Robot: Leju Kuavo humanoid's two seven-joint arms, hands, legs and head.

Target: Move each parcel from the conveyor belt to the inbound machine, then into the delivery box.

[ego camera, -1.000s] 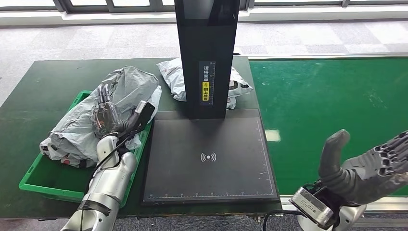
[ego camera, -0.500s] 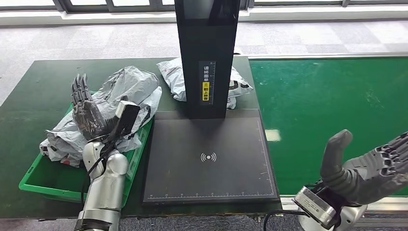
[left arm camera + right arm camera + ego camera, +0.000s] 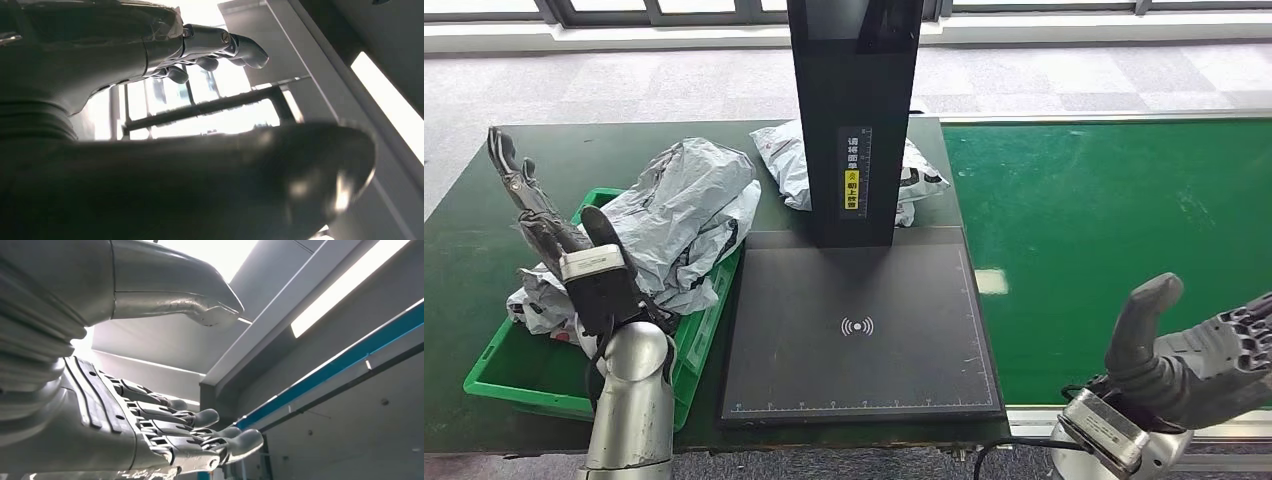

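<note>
at the left of the head view, the left hand is raised over the left edge of the green delivery box, fingers straight and spread, holding nothing; its wrist view shows the fingers apart against ceiling lights. grey parcels lie heaped in the box, spilling over its rim. in the middle stands the inbound machine, a black flat plate with a tall black column; a white parcel lies behind the column. the green conveyor belt fills the right. at the lower right, the right hand hovers palm up, thumb raised, fingers extended and empty.
</note>
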